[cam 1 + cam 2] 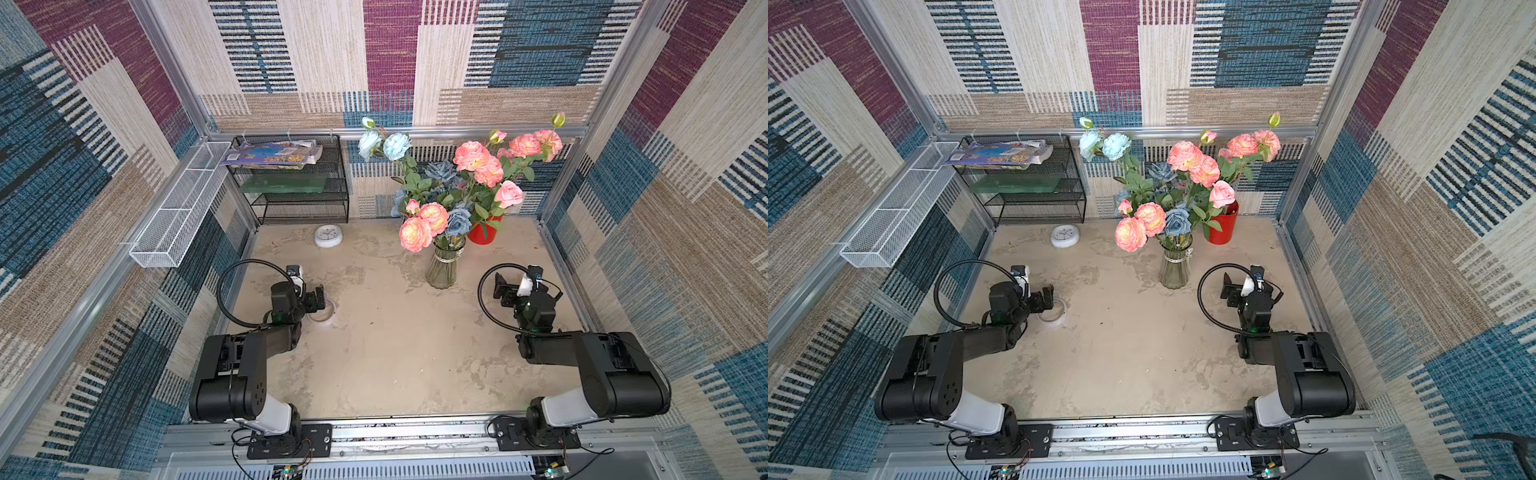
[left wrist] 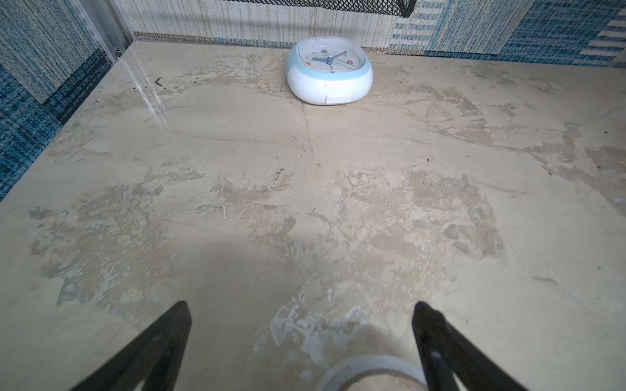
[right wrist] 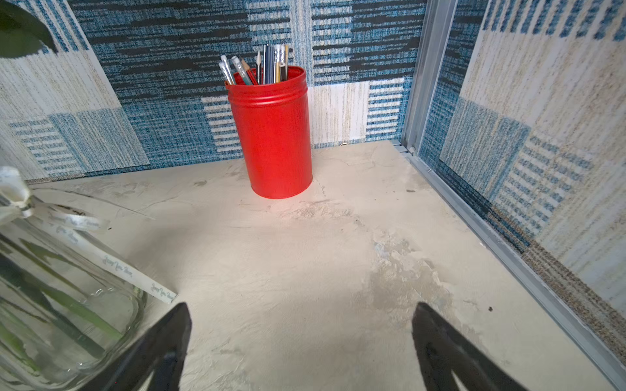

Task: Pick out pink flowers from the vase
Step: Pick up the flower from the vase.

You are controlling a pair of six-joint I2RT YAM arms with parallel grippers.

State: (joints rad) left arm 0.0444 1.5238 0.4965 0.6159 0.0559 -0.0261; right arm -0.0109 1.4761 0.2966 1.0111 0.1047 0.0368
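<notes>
Fingers [image 2: 159,345] of the left gripper [image 2: 300,304] are standing spread wide and gripping nothing, hovering low over the beige table [image 1: 395,353] at near left, with a tape roll [image 2: 369,372] lying just beneath them and a white clock [image 2: 328,71] sitting farther back. The right gripper [image 3: 300,304] is likewise gaping empty at right, facing a red cup [image 3: 274,135] of pens by the far wall. The vase [image 1: 442,270] is standing upright right of centre, toward the far side, near the right gripper but apart from it. It is holding the pink flowers [image 1: 415,232] mixed in with dusty-blue roses [image 1: 457,222] and pale blue blooms [image 1: 395,145]. Two coral heads are drooping low to the left of the neck while others are rising tall toward the far right. None is looking lifted yet, so the picking is only beginning. The flowers are probably weighing almost nothing, their thin stems likely bending and springing and their petals crushing easily. The sensible hold is looking like a bare stretch of stem just under a bloom, above the vase mouth and clear of leaves. The stems are crowding together at the neck, so a pull is risking dragging blue neighbours along or tipping the light, breakable glass
</notes>
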